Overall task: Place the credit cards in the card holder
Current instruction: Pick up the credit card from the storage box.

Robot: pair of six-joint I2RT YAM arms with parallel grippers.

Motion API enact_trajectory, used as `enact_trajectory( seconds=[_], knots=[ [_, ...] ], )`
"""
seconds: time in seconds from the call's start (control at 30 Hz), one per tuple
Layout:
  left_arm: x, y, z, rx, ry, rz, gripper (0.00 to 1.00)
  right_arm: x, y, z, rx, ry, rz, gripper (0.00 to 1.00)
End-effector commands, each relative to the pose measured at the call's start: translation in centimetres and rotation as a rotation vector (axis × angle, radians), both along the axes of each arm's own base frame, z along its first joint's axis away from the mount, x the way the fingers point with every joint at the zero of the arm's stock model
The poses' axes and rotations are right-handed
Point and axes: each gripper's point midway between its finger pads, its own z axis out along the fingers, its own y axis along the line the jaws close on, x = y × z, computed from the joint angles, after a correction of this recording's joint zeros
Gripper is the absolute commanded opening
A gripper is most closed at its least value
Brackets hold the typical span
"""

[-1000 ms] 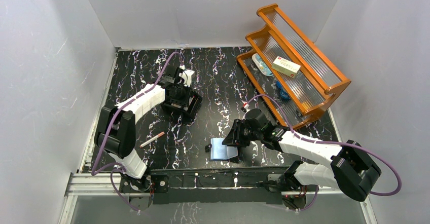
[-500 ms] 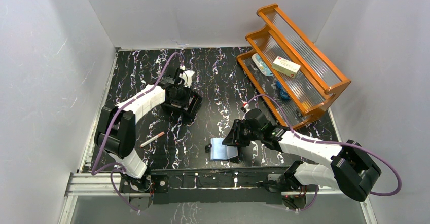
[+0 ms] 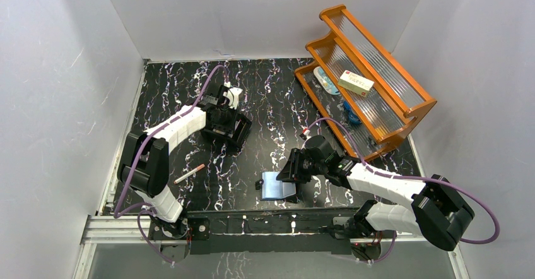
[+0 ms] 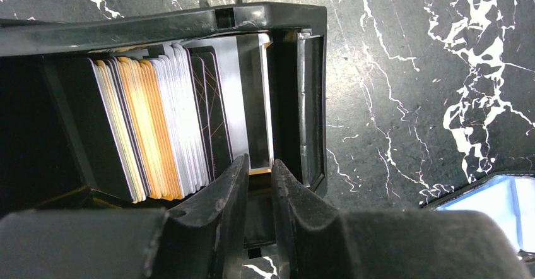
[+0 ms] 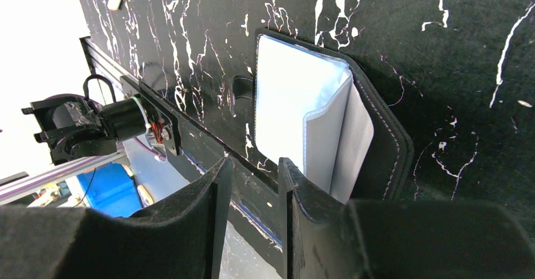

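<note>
The credit cards (image 4: 158, 121) stand on edge in a rigid black box (image 4: 265, 15), packed as an orange, white and dark stack. One silver card (image 4: 252, 102) leans apart from the stack. My left gripper (image 4: 258, 162) reaches into the box (image 3: 235, 130) with that card's near end between narrowly open jaws. The card holder (image 3: 277, 185) lies unfolded near the table's front edge, black outside (image 5: 378, 134) with pale clear sleeves. My right gripper (image 5: 252, 162) stands open and empty at its back right corner, its right finger (image 5: 303, 184) over the sleeves. From above, the left gripper (image 3: 222, 118) and the right gripper (image 3: 289, 172) are fairly close together.
An orange wooden shelf (image 3: 372, 77) stands at the back right with a cream-and-red carton (image 3: 356, 82) and small blue items on it. A thin stick (image 3: 189, 173) lies on the black marbled table at the left. White walls close in three sides.
The left jaws have narrowed slightly around the silver card, and the left wrist shifted a little over the box. The right arm and card holder have not moved.
</note>
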Motion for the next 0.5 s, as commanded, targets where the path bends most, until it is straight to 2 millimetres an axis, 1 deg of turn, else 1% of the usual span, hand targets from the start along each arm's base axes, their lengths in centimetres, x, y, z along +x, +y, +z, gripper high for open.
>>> enact_trajectory(
  seconds=[0.0,0.13,0.23,0.33,0.47],
  knots=[
    [0.41,0.24,1.08,0.007,-0.042,-0.003,0.21,0.74,1.07,2.21,0.052,-0.055,0.013,0.41],
    [0.4,0.06,1.34,-0.003,-0.046,-0.011,0.24,0.77,1.08,2.14,0.05,-0.056,0.013,0.41],
    [0.47,0.03,1.42,-0.004,-0.053,-0.01,0.24,0.78,1.1,2.13,0.051,-0.054,0.013,0.41],
    [0.54,0.14,1.34,0.0,-0.056,-0.008,0.18,0.76,1.1,2.11,0.051,-0.054,0.013,0.41],
    [0.45,0.04,1.21,-0.003,-0.052,-0.013,0.17,0.75,1.06,2.01,0.049,-0.053,0.012,0.41]
  ],
)
